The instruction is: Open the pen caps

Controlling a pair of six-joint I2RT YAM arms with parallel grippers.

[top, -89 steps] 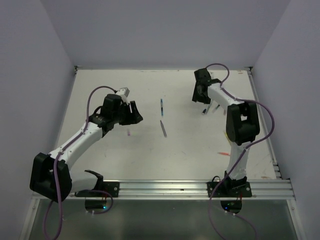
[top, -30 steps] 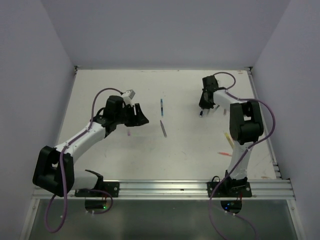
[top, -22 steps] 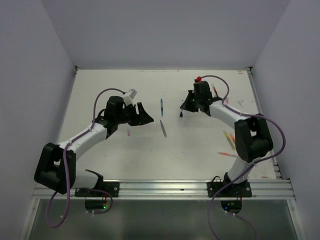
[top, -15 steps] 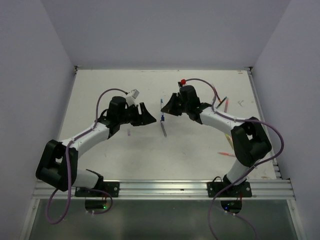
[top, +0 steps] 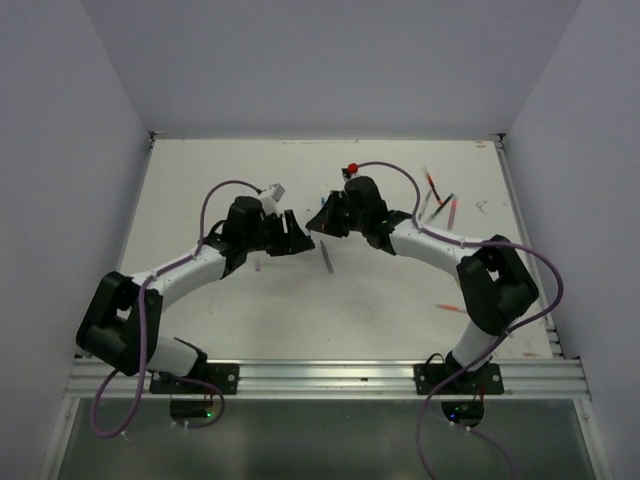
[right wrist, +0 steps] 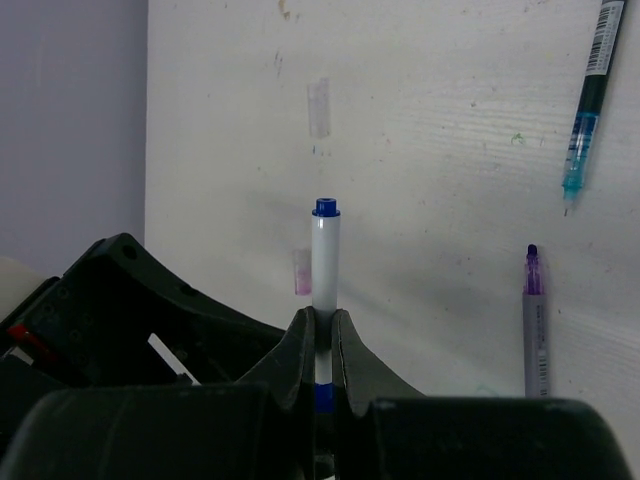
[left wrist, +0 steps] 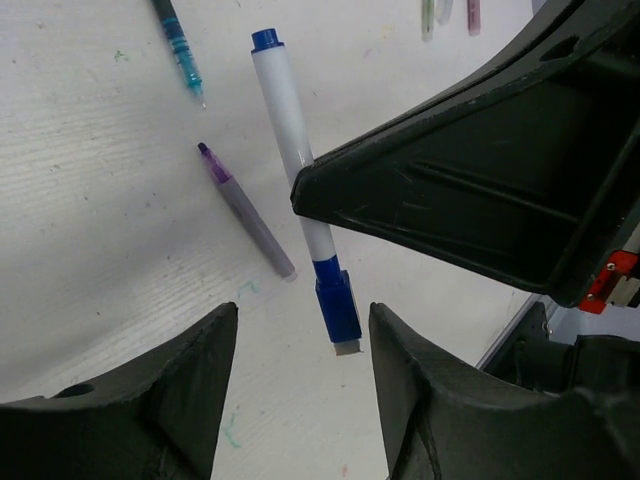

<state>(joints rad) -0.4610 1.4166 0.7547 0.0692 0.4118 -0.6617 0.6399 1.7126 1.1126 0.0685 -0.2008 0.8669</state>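
Right gripper (right wrist: 322,335) is clenched on the white-barrelled plastic pen (right wrist: 325,255), pinched mid-length and held up over the middle of the table. Its blue cap (left wrist: 335,303) sticks out toward the left gripper (left wrist: 302,322), whose fingers are spread wide either side of the cap, not touching. Pen looks light, stiff, smooth, so likely slippery. Cap is short, probably a snap fit. Best hold: squeeze the cap squarely across its sides, then pull straight along the barrel. Teal pen (left wrist: 178,45) and purple-grey pen (left wrist: 245,210) lie on the white table (left wrist: 90,200)
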